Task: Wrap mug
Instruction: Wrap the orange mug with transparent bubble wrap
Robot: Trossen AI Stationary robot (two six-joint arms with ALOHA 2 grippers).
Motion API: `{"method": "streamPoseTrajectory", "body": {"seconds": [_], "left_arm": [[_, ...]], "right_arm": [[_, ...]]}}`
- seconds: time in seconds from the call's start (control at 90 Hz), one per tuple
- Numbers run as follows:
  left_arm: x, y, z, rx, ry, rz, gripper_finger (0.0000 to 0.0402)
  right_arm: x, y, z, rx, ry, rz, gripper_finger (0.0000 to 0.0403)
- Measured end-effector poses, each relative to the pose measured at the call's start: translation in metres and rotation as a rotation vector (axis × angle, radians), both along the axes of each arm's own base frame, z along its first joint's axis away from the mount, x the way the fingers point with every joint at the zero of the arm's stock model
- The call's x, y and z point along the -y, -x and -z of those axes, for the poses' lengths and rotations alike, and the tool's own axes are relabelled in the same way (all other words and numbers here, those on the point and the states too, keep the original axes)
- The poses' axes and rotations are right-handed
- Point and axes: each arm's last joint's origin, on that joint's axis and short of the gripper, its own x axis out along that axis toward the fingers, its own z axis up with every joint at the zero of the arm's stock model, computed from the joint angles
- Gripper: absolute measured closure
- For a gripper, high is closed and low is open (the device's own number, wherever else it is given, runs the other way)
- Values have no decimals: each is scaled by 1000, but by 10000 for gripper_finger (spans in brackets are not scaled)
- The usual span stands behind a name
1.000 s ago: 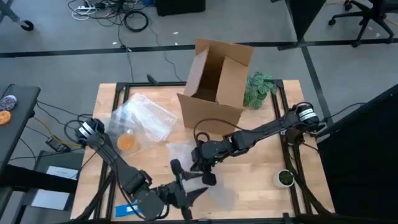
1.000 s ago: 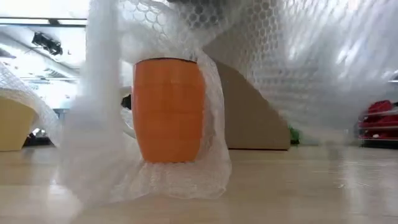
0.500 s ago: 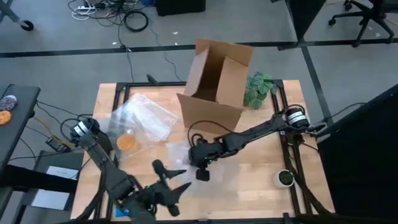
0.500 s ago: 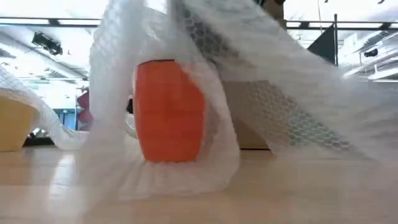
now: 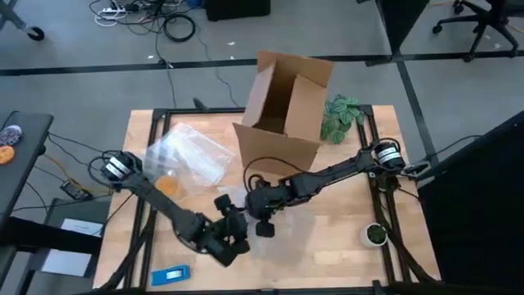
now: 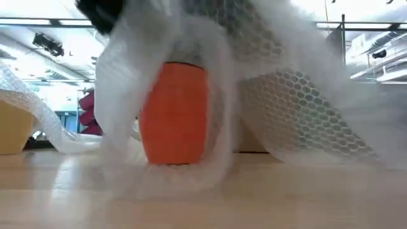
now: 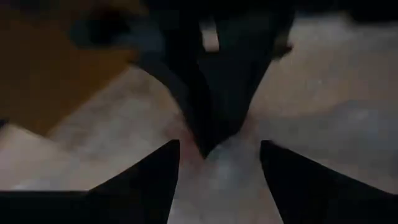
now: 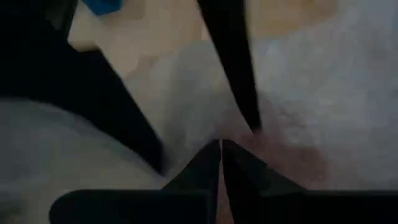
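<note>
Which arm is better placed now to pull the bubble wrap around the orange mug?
The right, probably. Its gripper looks shut on the bubble wrap, near the table's middle, so it could draw the sheet over the mug. The left gripper is open beside it and holds nothing.

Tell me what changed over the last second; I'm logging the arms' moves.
The left gripper swung from the table's near edge up to the right gripper at the bubble wrap. The wrap's drape over the mug shifted. The mug and cardboard box stayed put.

Orange mug [image 6: 173,113] upright on table, draped in bubble wrap [image 6: 299,102].
</note>
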Motion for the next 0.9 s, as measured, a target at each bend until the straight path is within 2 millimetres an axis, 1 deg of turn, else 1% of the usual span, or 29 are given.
{"method": "streamPoseTrajectory", "body": {"seconds": [0.067, 0.156, 0.244, 0.378, 0.489, 0.533, 0.567, 0.611, 0.656, 0.711, 0.733, 0.811, 0.9], "left_arm": [[-8, -4, 4, 8, 22, -7, 193], [-14, -7, 6, 3, 19, -12, 193], [-18, -9, 7, -14, 18, -5, 193], [-20, -11, 5, -31, 23, 9, 193], [-17, -15, -5, -55, -4, 56, 193], [-16, -17, -11, -66, -22, 77, 193], [-15, -18, -16, -75, -29, 90, 193], [-15, -17, -22, -105, -53, 108, 193], [-13, -18, -31, -130, -69, 136, 193], [-14, -16, -37, -176, -86, 148, 193], [-14, -15, -38, -196, -93, 146, 193], [-15, -8, -42, -254, -87, 137, 193], [-15, 4, -39, -342, -97, 110, 193]], "right_arm": [[0, 1, -7, -22, 17, 8, 402], [2, 5, -11, -76, 35, 10, 402], [2, 7, -23, -118, 49, -4, 402], [3, 12, -40, -167, 69, -15, 402], [5, 13, -48, -171, 74, -16, 402], [7, 11, -44, -179, 77, -13, 402], [10, 7, -37, -188, 74, -5, 402], [11, 0, -34, -162, 63, 0, 403], [14, -5, -22, -196, 52, -9, 403], [16, -10, -13, -212, 49, -23, 403], [16, -13, -9, -218, 49, -25, 403], [20, -18, -3, -215, 37, -23, 403], [22, -23, 3, -202, 30, -13, 403]]}}
